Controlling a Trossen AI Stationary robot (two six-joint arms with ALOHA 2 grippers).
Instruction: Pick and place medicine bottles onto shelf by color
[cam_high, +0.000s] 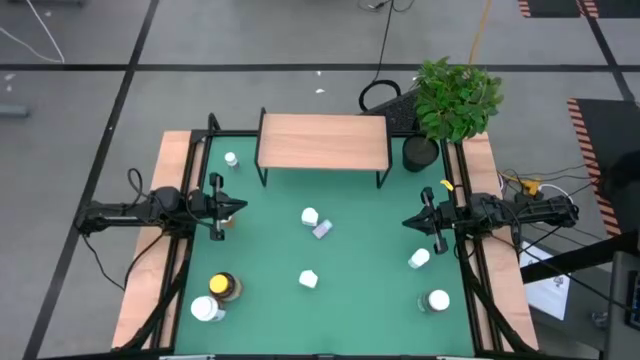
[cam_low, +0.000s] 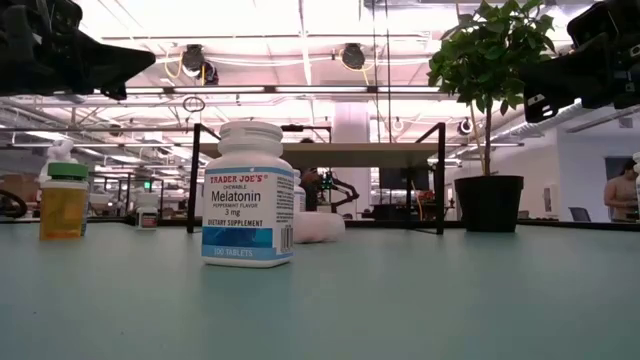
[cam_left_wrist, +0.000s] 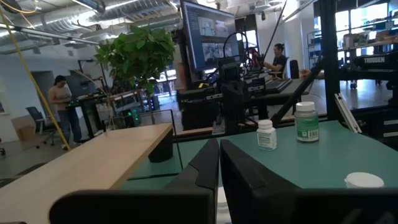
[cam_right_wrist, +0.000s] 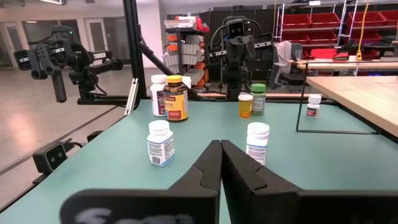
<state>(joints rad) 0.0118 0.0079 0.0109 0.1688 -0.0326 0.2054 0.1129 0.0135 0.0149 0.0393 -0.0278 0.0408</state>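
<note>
The shelf (cam_high: 322, 140), with a light wooden top on black legs, stands at the far middle of the green mat. Medicine bottles are scattered on the mat. A small white one (cam_high: 231, 159) stands by the shelf's left leg. A white one (cam_high: 309, 216) and a lilac one (cam_high: 322, 230) are at the centre, and another white one (cam_high: 308, 279) stands nearer. A dark amber yellow-lidded one (cam_high: 225, 286) and a white one (cam_high: 207, 310) are near left. A white one and a clear green-labelled one with a white lid are near right. An orange one (cam_right_wrist: 245, 104) and a green one (cam_right_wrist: 257, 98) stand below my left arm. My left gripper (cam_high: 240, 207) and my right gripper (cam_high: 405, 222) are shut and empty, above the mat's left and right sides.
A potted plant in a black pot (cam_high: 422, 152) stands at the shelf's right end. Wooden side boards (cam_high: 150, 270) flank the mat. People show in the room beyond the table. A white Melatonin bottle (cam_low: 248, 195) stands close in the low view.
</note>
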